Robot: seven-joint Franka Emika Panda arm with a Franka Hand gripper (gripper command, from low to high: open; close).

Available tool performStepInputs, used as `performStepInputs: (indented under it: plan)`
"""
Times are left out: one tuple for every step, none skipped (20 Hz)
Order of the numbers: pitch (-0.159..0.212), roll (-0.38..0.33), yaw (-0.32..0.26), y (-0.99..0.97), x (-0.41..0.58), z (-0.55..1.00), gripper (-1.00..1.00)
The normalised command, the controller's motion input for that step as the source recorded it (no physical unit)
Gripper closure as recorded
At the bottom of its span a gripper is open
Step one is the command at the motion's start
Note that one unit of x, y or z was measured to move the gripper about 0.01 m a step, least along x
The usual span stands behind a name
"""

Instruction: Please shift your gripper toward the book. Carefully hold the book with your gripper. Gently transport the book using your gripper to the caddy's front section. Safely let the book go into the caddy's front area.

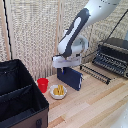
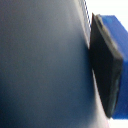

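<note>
The dark navy book (image 1: 70,79) stands upright on its edge at the middle of the wooden table. My gripper (image 1: 67,67) sits right on the book's top edge and is shut on it. I cannot tell whether the book's lower edge touches the table. In the wrist view the book's dark cover (image 2: 42,65) fills most of the picture, and one blue-tipped finger (image 2: 107,65) presses against it. The black caddy (image 1: 10,75) stands at the exterior view's left. Its front section (image 1: 21,106) is the nearer hollow, apart from the book.
A red cup (image 1: 43,84) and a small white bowl (image 1: 58,91) holding yellow pieces stand between the book and the caddy. A dark toaster oven (image 1: 113,54) with a pulled-out wire rack (image 1: 98,74) stands at the exterior view's right. A slatted screen lies behind.
</note>
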Motion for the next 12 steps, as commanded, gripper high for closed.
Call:
performStepInputs:
  plan:
    - [0.041,0.016,-0.224,0.00,0.306,0.76,1.00]
    - [0.059,0.000,-0.209,0.00,0.380,0.87,1.00]
    - [0.050,-0.003,-0.191,0.00,0.454,0.92,1.00]
    - [0.052,-0.018,-0.184,0.00,0.480,0.94,1.00]
    - [0.049,-0.043,-0.174,-0.03,0.511,0.99,1.00]
    - [0.060,-0.039,-0.158,-0.09,0.526,1.00,1.00]
    - [0.068,-0.032,-0.134,-0.11,0.540,1.00,1.00]
    - [0.076,-0.016,-0.112,-0.15,0.526,1.00,1.00]
    - [0.083,-0.010,-0.102,-0.15,0.514,1.00,1.00]
    - [0.097,0.000,-0.100,-0.14,0.474,1.00,1.00]
    - [0.116,0.000,-0.096,-0.13,0.434,0.98,1.00]
    - [0.138,0.000,-0.092,-0.12,0.374,0.93,1.00]
